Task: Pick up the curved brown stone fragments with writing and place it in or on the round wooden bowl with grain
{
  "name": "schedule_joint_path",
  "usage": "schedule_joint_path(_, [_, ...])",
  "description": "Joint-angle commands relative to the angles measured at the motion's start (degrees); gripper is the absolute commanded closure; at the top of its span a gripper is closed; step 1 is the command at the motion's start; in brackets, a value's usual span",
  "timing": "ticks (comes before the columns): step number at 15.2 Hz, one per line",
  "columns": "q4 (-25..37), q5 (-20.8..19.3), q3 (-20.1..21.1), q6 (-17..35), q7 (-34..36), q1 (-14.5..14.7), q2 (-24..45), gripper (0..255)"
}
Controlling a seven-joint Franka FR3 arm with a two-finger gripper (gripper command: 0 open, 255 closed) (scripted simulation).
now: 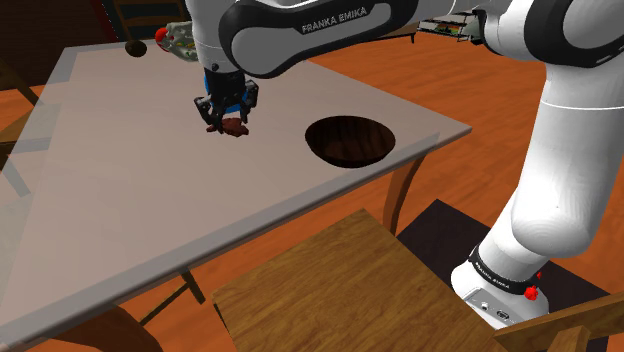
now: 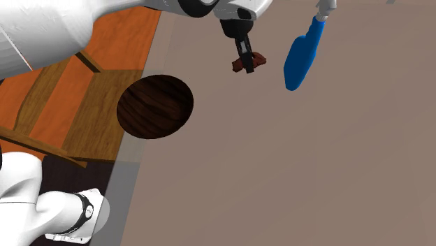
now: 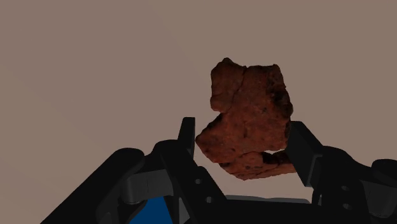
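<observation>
The gripper (image 3: 243,137) is seen closed on the brown stone fragment (image 3: 248,114), which is clasped between the two black fingers. In the wrist view the fragment's rough, cracked bulk juts out past the fingertips, away from the hand. In the second exterior view the stone fragment (image 2: 250,63) is shown lying crosswise to the fingers, sticking out on both sides of the gripper (image 2: 244,61). No contact with the table (image 1: 150,210) can be made out, so the piece is judged to be carried clear of the surface.

The coming move turns on where the round dark wooden bowl (image 1: 350,141) sits. It is found near the gripper (image 1: 228,116), toward the shoulder view's right, at the table's edge. In the second exterior view the bowl (image 2: 155,106) is placed to the left of and below the held piece, with bare tabletop between them. A sideways carry over the rim is therefore judged to be needed before release.

The arm is stretched from the stand across the table, with the forearm held nearly level and the hand turned straight down.
</observation>
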Motion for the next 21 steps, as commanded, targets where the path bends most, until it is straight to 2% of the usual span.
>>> schedule_joint_path(1, [0.0, 0.0, 0.0, 0.0, 0.0, 0.0, 0.0, 255])
schedule_joint_path(7, [0.0, 0.0, 0.0, 0.0, 0.0, 0.0, 0.0, 255])
schedule_joint_path(21, [12.3, 0.3, 0.5, -10.9, -2.8, 1.7, 1.3, 255])
